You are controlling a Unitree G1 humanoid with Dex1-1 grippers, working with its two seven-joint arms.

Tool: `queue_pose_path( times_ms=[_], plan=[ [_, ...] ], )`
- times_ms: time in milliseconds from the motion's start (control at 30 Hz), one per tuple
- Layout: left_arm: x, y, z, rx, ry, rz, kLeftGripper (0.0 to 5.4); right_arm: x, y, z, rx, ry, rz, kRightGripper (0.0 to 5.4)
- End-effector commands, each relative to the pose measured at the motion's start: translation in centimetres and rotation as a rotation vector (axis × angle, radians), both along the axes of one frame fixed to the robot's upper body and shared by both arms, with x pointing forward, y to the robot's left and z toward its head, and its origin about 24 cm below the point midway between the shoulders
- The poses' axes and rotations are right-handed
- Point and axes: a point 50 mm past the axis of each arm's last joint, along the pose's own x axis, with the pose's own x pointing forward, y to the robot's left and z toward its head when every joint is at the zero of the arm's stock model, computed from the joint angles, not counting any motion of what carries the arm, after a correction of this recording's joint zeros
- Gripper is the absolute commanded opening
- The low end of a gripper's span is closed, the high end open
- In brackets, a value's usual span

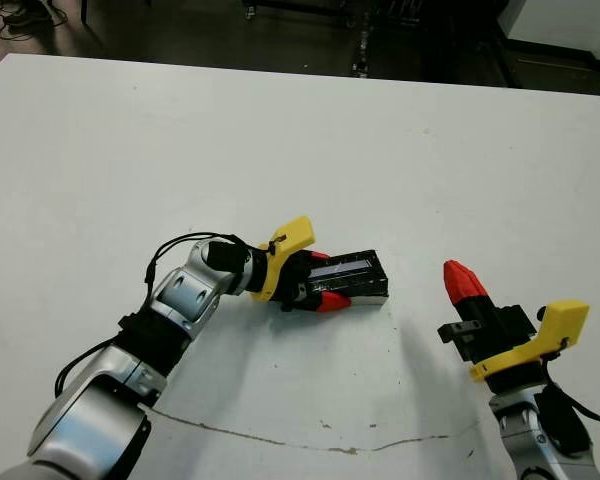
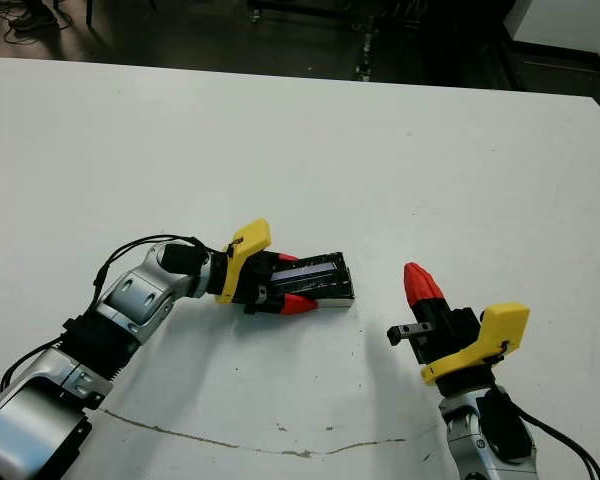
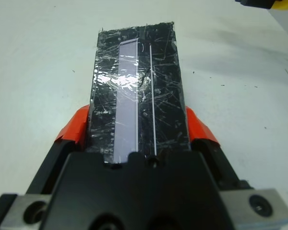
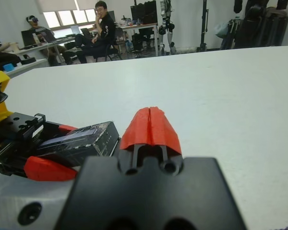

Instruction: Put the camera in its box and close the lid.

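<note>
The lid (image 1: 352, 271) sits on the box (image 1: 365, 291), pinched by the left gripper (image 1: 320, 281). To the right, apart, the right gripper (image 1: 463, 281) has its fingers pressed together.

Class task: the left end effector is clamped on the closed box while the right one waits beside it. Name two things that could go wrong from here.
1. The left end effector grips the glossy black lid from both sides; pulling away without opening could drag the box across the white table.
2. The right end effector, fingers shut, sits apart from the box; moving toward it could knock it.
</note>
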Motion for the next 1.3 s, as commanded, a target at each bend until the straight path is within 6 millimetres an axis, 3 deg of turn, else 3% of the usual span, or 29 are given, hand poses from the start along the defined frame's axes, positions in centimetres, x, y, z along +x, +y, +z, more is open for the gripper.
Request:
queue_pose_path(
  times_ms=[33, 767, 867, 900, 1300],
  plan=[
    [-2.5, -2.9, -2.4, -0.008, 0.121, -0.128, 3.16, 0.0, -0.5, 0.1, -0.013, 0.007, -0.007, 0.00],
    [-2.0, -4.0, -2.6, 0.041, 0.076, -0.188, 3.16, 0.1, -0.4, 0.2, -0.022, 0.002, 0.003, 0.00],
    [-2.0, -4.1, -2.5, 0.080, 0.007, -0.193, 3.16, 0.1, -0.4, 0.1, -0.019, 0.004, 0.009, 0.00],
    [-2.0, -4.1, -2.5, 0.095, -0.010, -0.194, 3.44, 0.1, -0.4, 0.1, -0.018, 0.005, 0.009, 0.00],
    [-1.8, -3.7, -2.4, 0.125, -0.011, -0.173, 4.71, 0.1, -0.3, 0.0, -0.022, 0.004, 0.014, 0.00]
  ],
)
